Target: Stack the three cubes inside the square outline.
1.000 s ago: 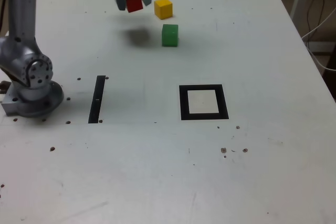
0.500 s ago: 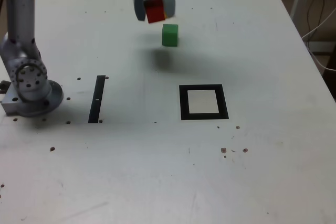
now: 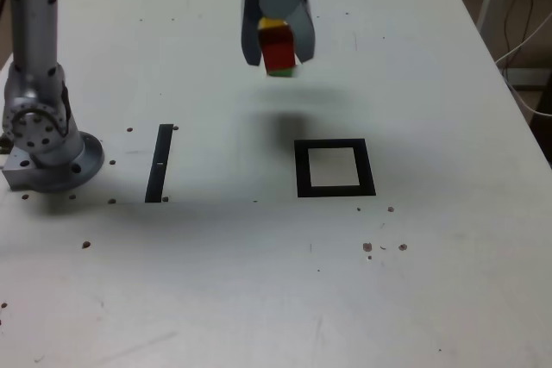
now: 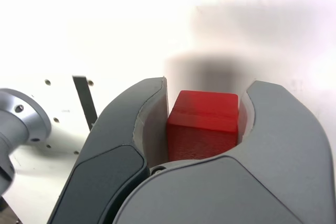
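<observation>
The fingers [image 3: 278, 47] are clamped on the red cube [image 3: 278, 51], holding it clear above the white worktop [image 3: 431, 282] toward its far edge. A sliver of the yellow cube [image 3: 272, 23] and of the green cube [image 3: 282, 72] peeps out behind it. The square outline [image 3: 335, 168] lies mid-worktop, nearer the camera, well apart from a thin black strip [image 3: 160, 163].

Even overhead light, soft shadow on the counter [image 3: 448, 282] beneath the claw [image 3: 278, 47]; wrist view overexposed, background washed white, edges soft.
</observation>
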